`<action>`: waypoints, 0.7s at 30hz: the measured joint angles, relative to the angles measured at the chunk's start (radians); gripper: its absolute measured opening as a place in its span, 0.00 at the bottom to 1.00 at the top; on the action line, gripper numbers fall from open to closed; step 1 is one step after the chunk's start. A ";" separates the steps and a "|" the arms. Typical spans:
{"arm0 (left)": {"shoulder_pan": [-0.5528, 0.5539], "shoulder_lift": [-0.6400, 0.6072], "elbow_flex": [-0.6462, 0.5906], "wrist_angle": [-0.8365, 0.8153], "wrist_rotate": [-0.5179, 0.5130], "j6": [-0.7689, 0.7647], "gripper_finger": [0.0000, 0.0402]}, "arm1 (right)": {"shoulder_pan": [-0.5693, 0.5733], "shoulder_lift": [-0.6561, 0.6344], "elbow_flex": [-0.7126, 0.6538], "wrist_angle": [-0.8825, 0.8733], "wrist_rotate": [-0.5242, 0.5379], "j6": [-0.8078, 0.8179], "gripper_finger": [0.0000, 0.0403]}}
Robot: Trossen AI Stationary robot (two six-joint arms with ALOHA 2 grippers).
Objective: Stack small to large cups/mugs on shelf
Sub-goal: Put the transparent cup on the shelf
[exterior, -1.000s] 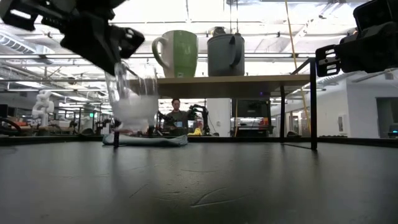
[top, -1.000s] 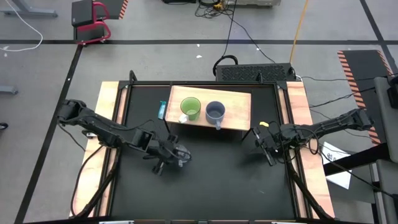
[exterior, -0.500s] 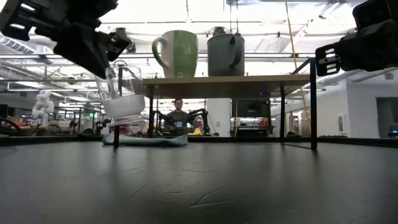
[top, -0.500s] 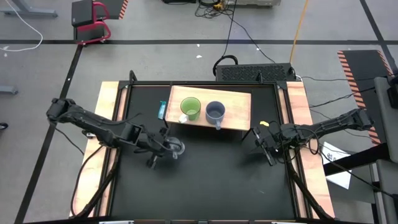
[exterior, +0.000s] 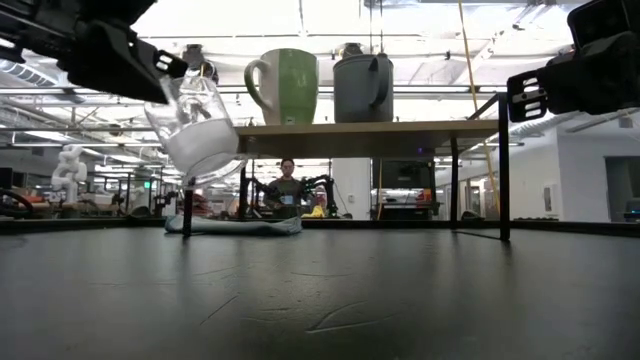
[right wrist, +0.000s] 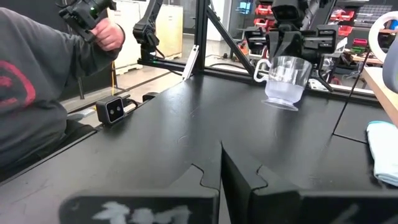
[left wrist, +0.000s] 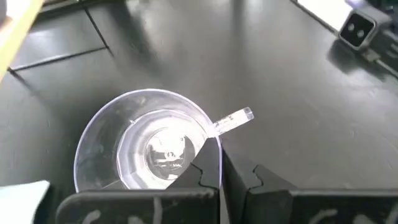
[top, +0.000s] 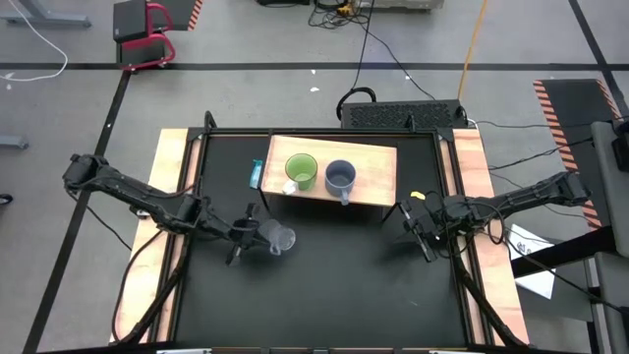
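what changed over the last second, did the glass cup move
Yes. The left gripper, shut on the clear glass cup, lifted it higher off the black tabletop and tipped it further. The green mug and grey-blue mug stayed on the shelf; the right gripper did not move.

No legible text, label, brand, number or sign on anything in view.

Desk: black flat desk (top: pixel 334 285) with light wooden side strips.
Shelf: light tan rectangular wooden board on dark legs (top: pixel 373 177), standing on the desk's far half.
On shelf: lime-green mug (top: pixel 301 172) beside grey-blue mug (top: pixel 340 178).
On desk: folded light-blue cloth (top: pixel 257 174), just beside the shelf.
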 joint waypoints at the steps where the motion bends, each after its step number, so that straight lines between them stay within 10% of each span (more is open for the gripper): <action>1: 0.000 0.001 0.000 0.011 -0.002 -0.004 0.00 | 0.000 0.000 0.000 0.001 0.000 -0.001 0.00; 21: 0.010 0.059 0.128 0.281 -0.136 -0.093 0.00 | 0.000 0.000 0.000 0.005 0.000 -0.001 0.00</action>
